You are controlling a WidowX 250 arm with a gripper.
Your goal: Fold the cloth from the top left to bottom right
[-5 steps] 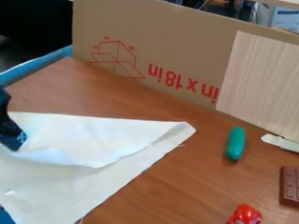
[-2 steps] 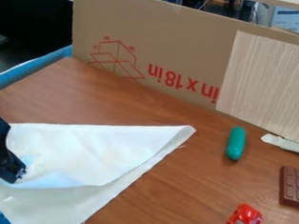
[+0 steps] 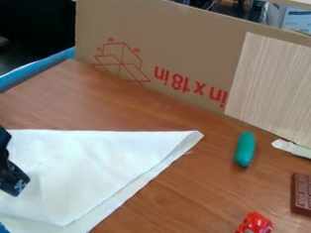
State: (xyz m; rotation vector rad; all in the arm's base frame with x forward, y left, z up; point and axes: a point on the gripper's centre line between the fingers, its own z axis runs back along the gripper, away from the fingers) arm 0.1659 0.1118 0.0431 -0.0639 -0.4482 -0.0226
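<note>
Camera view: a black gripper [image 3: 19, 185] slants down over the white cloth [image 3: 89, 164] on the left of the bench [image 3: 186, 200] — whether it is spread, pressed together or pinching, I cannot tell. The cloth lies doubled over, its under layer peeking out along the right side. Further right come a green toy [image 3: 245, 150], a red toy car [image 3: 254, 228] and — rightmost — a chocolate bar [image 3: 304, 194].

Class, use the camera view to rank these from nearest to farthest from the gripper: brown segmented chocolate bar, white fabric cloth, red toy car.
1. White fabric cloth: left, right beside the gripper.
2. Red toy car: lower right.
3. Brown segmented chocolate bar: far right.
</note>
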